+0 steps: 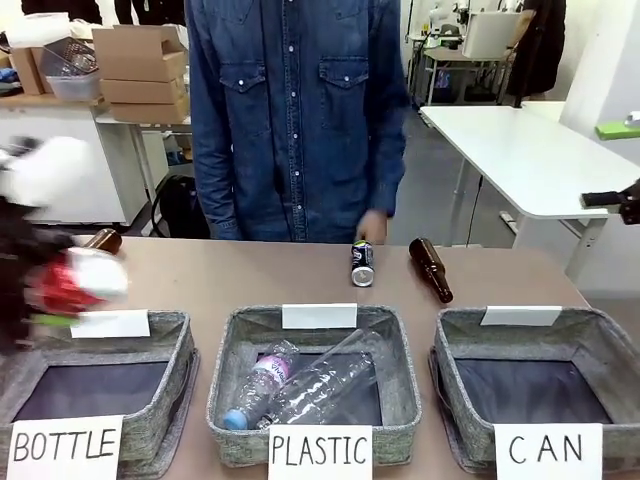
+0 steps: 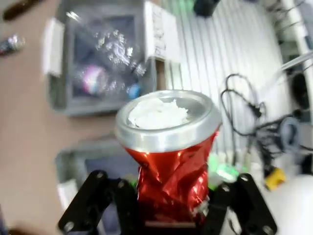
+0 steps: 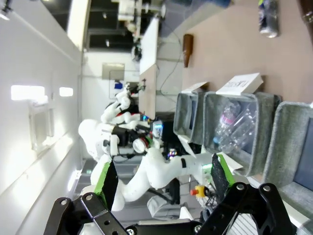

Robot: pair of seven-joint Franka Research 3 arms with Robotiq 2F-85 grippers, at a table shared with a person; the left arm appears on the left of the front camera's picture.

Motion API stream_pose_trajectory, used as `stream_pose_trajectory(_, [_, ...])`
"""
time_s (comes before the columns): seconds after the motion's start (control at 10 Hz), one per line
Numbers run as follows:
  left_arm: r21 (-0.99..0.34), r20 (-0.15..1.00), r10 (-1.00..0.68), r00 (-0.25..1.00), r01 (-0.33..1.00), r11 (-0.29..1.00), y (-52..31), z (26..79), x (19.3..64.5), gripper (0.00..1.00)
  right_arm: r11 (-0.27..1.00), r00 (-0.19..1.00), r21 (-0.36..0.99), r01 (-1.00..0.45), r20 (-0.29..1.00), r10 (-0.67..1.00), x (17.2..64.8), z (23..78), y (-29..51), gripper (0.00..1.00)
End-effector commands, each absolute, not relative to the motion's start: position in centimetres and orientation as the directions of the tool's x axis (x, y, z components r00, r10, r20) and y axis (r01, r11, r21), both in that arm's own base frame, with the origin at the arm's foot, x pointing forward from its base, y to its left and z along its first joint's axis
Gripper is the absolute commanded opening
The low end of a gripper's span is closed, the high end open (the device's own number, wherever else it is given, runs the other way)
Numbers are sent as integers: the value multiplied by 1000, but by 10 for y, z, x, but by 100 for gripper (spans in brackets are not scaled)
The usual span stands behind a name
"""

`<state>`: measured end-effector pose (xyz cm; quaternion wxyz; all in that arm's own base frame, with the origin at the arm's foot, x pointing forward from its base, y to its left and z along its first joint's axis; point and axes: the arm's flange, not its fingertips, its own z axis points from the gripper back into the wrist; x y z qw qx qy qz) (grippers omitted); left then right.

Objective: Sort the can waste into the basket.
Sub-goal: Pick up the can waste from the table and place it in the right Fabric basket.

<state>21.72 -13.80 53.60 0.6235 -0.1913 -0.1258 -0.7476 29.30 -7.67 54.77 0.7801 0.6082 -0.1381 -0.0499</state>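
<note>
Left wrist view: red can (image 2: 171, 166), shiny, crumpled at the waist, silver top toward the camera, clamped between the pads of the left gripper (image 2: 171, 205). Front view: same can, blurred, aloft at far left above the BOTTLE basket (image 1: 178, 370). Dark can (image 1: 362, 263), silver top, lying on the desk (image 1: 250, 275), far side. CAN basket (image 1: 600, 325), near right. Right gripper (image 3: 159, 183): jaws wide, nothing between them.

The left hand (image 2: 168, 196), blurred and seemingly raised, clamps the red can (image 2: 171, 166). The right hand (image 3: 162, 178) has its fingers (image 3: 106, 180) spread wide.
</note>
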Motion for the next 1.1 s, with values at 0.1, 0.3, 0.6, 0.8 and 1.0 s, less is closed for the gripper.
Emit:
stream_pose_trajectory(0.1, [-151, 369, -865, -339, 897, -416, -289, 524, 271, 0, 464, 905, 883, -72, 254, -342, 232, 585, -195, 100])
stream_pose_trajectory(0.3, [-127, 418, -854, -310, 911, -393, -401, 520, 278, 0, 679, 879, 732, -65, 364, -307, 176, 579, -257, 100])
stream_pose_trajectory(0.6, [-43, 466, -841, -274, 942, -332, -550, 504, 272, 0, 640, 865, 764, -83, 374, -335, 131, 553, -280, 100])
stream_pose_trajectory(0.8, [-71, 502, -846, -178, 967, -245, -620, 479, 265, 0, 685, 864, 728, -30, 363, -349, 133, 573, -282, 100])
stream_pose_trajectory(1.0, [-51, 528, -817, -232, 952, -303, -589, 484, 259, 0, 685, 864, 728, -30, 363, -349, 133, 573, -282, 100])
